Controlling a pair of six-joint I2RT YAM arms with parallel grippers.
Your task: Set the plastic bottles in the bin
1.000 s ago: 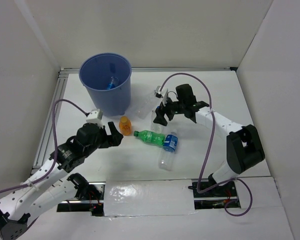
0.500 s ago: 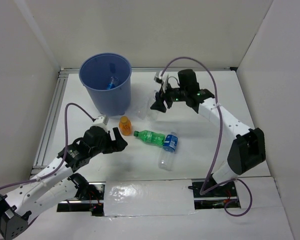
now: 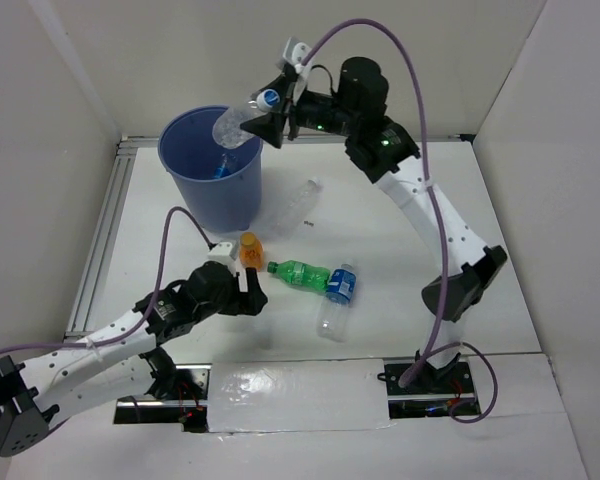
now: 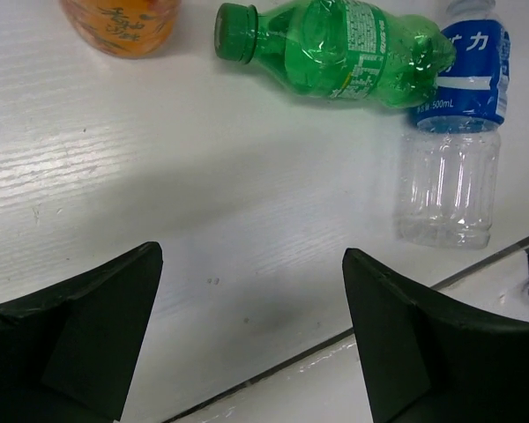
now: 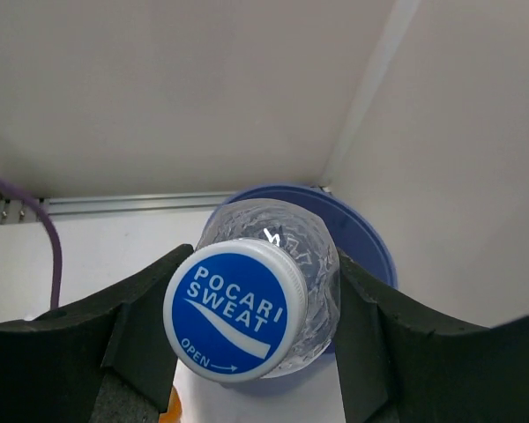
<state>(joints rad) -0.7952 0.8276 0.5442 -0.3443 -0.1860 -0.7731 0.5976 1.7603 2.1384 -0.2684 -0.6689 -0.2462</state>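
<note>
The clear bottle (image 5: 266, 284) is glossy crinkled plastic, the bin (image 3: 216, 198) smooth plastic, the table (image 4: 203, 203) matt.

Reading POCARI SWEAT in white capitals on the blue cap (image 5: 236, 310) of the clear bottle (image 5: 310, 257), sitting between the fingers of the right gripper (image 5: 251, 313) and facing straight back at it. Reading OPEN with a curved arrow along that cap's lower edge. Ahead and to the right of the left gripper (image 4: 247, 264), making out 500mL and a white katakana カ on the blue-labelled bottle (image 4: 454, 123). Failing to resolve the fine print on the green bottle (image 4: 335, 48) dead ahead, or the dark characters on the orange bottle (image 4: 123, 18) ahead-left.
</note>
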